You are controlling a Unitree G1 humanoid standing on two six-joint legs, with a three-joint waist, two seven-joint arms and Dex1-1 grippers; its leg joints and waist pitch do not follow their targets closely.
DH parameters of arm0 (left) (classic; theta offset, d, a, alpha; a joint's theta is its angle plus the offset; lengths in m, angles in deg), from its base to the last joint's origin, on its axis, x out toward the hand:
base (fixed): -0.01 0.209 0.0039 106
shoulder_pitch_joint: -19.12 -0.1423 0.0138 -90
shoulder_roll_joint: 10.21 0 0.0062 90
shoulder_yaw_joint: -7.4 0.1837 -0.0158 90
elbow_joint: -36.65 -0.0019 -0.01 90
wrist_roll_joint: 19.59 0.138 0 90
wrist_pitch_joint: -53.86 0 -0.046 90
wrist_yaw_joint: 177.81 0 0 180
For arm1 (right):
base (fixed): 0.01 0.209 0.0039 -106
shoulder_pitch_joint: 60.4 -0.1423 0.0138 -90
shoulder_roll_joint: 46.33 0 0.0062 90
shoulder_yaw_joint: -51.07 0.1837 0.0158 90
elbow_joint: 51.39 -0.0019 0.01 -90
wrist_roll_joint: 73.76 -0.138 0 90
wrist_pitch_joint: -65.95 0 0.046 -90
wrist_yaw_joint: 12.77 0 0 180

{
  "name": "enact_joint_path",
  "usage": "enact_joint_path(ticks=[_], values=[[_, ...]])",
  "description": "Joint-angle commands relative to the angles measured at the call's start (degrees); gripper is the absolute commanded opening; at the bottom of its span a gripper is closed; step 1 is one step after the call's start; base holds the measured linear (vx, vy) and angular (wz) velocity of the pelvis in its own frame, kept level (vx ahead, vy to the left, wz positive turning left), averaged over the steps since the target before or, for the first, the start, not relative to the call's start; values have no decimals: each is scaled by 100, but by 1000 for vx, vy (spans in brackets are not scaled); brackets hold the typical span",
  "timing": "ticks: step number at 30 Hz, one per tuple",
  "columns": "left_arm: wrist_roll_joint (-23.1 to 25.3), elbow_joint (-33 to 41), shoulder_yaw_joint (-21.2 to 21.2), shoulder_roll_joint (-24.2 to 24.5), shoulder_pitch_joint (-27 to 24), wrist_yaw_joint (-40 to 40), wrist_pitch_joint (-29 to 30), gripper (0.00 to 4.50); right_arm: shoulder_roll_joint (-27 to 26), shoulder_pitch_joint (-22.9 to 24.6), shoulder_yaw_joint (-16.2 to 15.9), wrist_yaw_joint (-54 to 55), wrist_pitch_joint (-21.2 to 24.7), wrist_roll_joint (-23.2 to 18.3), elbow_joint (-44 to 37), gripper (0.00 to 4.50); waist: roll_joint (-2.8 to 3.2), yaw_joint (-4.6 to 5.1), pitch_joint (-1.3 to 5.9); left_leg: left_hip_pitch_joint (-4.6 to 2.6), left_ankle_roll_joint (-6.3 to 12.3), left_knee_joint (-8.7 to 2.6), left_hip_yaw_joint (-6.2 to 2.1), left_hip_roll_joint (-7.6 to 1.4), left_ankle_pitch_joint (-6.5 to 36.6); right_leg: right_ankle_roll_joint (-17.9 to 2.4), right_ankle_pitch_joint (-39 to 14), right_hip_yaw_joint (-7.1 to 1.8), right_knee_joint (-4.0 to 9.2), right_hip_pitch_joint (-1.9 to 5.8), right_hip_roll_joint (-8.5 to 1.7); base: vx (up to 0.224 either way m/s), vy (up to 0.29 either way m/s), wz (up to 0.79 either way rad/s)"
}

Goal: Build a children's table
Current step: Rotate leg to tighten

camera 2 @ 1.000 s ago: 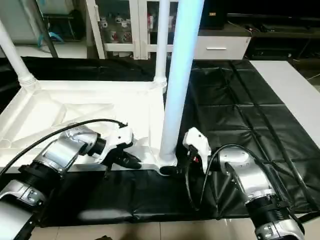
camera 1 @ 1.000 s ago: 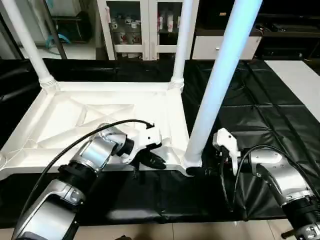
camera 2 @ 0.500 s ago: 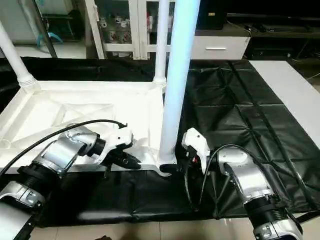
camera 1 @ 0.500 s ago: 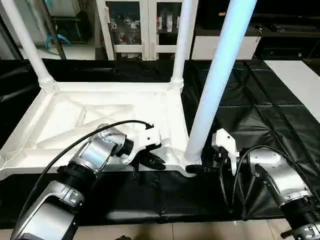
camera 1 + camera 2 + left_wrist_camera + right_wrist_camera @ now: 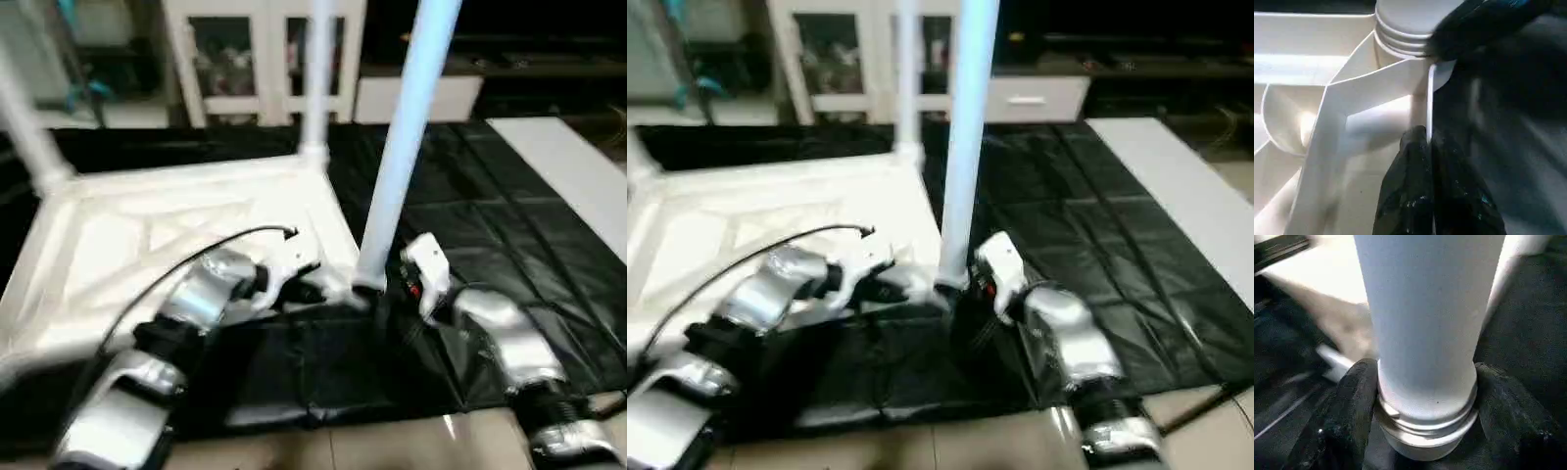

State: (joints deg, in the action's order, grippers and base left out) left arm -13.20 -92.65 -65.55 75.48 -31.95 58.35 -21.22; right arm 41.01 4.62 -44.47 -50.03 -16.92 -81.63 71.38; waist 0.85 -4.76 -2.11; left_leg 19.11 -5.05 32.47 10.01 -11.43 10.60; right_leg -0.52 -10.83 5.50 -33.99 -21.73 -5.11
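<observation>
On the black-covered surface (image 5: 509, 225) in front of you, the tabletop (image 5: 167, 230) lies upside down, its X-ribbed underside facing up, taking up the left half of the scene. Three legs stand upright in its corner sockets: one at the far left corner (image 5: 24, 132), one at the far right corner (image 5: 315, 83), and the nearest leg (image 5: 397, 157) at the near right corner, rising out of the top of the picture. Your right hand (image 5: 1422, 401) has its two black fingers (image 5: 1354, 406) spread on either side of that near leg's ringed base, touching it just above the socket. Your left hand (image 5: 1432, 171) is pressed together, its fingertips against the tabletop's near edge wall right beside the same corner socket (image 5: 1400, 29). A flat white board (image 5: 568, 176) lies at the far right, well apart.
</observation>
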Motion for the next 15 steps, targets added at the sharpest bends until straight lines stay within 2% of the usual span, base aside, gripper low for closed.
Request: enact_joint_path(ticks=[1, 3, 5, 7, 8, 9, 11, 15], values=[[-55, -240, 56, -246, 28, -379, -4, 0, -217, -139, 187, 1074, 176, 264, 489, 266, -50, 18, 241, 80, 67, -436, -133, -139, 1913, -586, -2851, -226, 598, 217, -392, 0, 0, 0], [18, -415, 32, -385, 105, -705, -181, 0, -501, -266, 320, 1913, 196, 341, 792, 266, -36, 44, 250, 54, 55, -434, -124, -130, 1842, -656, -2672, -246, 590, 166, -385, 0, 0, 0], [74, -569, -3, -542, 180, -907, -392, 0, -815, -392, 512, 2614, 161, 327, 1083, 266, -39, 62, 257, 35, 51, -429, -111, -129, 1838, -727, -2495, -258, 584, 154, -381, 0, 0, 0], [102, -640, -5, -654, 226, -1019, -502, 0, -1070, -470, 605, 3112, 132, 326, 1242, 266, -25, 77, 268, 40, 86, -427, -91, -139, 1716, -878, -2089, -296, 543, 145, -385, 0, 0, 0], [115, -657, 11, -691, 242, -1019, -541, 0, -1179, -499, 595, 3282, 113, 356, 1284, 266, -23, 89, 261, 44, 82, -436, -91, -137, 1712, -891, -2060, -294, 541, 145, -376, 0, 0, 0], [124, -661, 23, -711, 247, -1013, -558, 0, -1228, -508, 572, 3349, 99, 384, 1295, 266, -51, 90, 269, 45, 82, -435, -87, -134, 1682, -901, -2013, -292, 530, 158, -375, 0, 0, 0], [141, -664, 51, -728, 248, -1005, -623, 0, -1310, -524, 552, 3414, 11, 413, 1286, 266, -62, 75, 278, 46, 155, -422, -66, -133, 1509, -978, -1699, -314, 502, 176, -377, 0, 0, 0], [138, -734, 76, -726, 264, -1006, -711, 0, -1349, -564, 487, 3496, -140, 515, 1285, 266, -50, 67, 279, 58, 223, -422, -57, -135, 1374, -1037, -1524, -317, 482, 196, -381, 0, 0, 0]])
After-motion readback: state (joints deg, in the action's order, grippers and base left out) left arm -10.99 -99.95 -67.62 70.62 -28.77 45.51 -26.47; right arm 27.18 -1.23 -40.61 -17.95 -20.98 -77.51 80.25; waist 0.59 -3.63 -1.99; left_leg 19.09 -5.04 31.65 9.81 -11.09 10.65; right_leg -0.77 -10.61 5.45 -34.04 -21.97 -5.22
